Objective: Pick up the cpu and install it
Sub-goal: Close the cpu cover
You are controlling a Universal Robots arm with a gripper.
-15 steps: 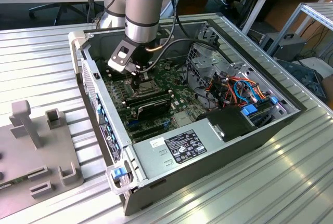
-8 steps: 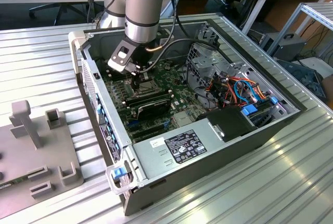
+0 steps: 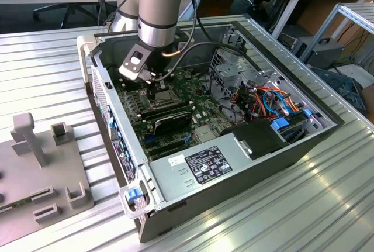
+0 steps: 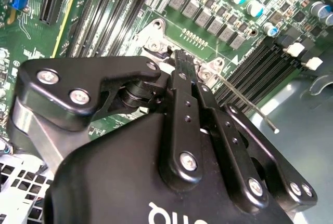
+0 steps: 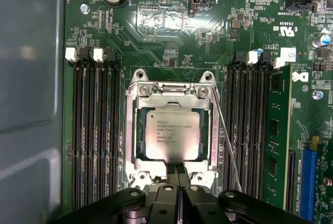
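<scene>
I am seeing the small flat square cpu with its dull silver-grey metal top (image 5: pixel 171 135) lying flat on the green motherboard (image 5: pixel 171 31), with the hinged silver metal socket frame (image 5: pixel 136 130) framing it all round. The black two-fingered gripper (image 5: pixel 177 168) (image 4: pixel 182 57) (image 3: pixel 156 91) is sitting right at one edge of the chip. In both wrist views its fingers are pressing together with nothing between them. A thin silver wire lever (image 5: pixel 225 130) is running along one side of the frame, between it and the long black memory slots (image 5: pixel 244 130).

In the exterior view the arm is reaching down into the open dark grey computer case (image 3: pixel 304 147), the gripper at about 10 o'clock from the case's middle. A silver power supply box (image 3: pixel 198 167) is sitting at 6 o'clock.
</scene>
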